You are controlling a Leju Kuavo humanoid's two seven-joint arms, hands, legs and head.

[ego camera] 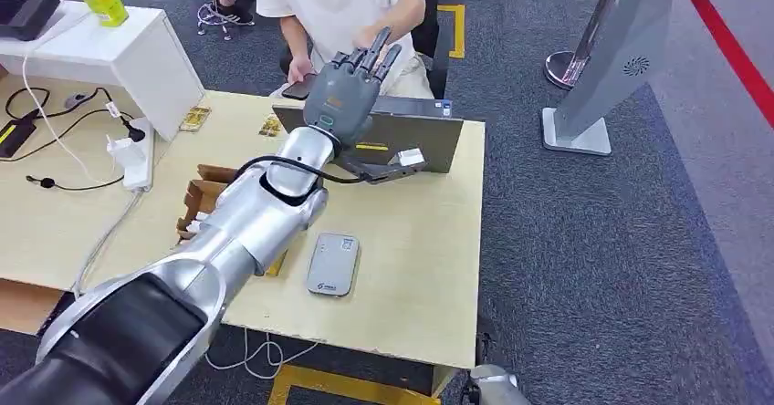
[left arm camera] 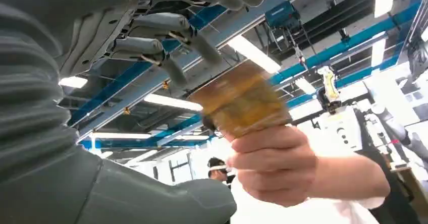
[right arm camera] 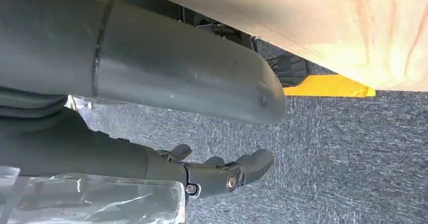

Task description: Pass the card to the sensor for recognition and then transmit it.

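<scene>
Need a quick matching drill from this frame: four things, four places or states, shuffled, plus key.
Things:
1. left robot hand
2. card
3. grey sensor
4. right robot hand

Places or states:
A. lying flat on the wooden table
B. hanging low beside the table, over the carpet
C. raised toward the seated person, fingers apart
D. gripped in the person's hand

Pairs: 1-C, 2-D, 3-A, 4-B

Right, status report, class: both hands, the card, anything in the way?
Left hand raised, open. Right hand hanging, empty. Card in person's hand. Nothing between.
</scene>
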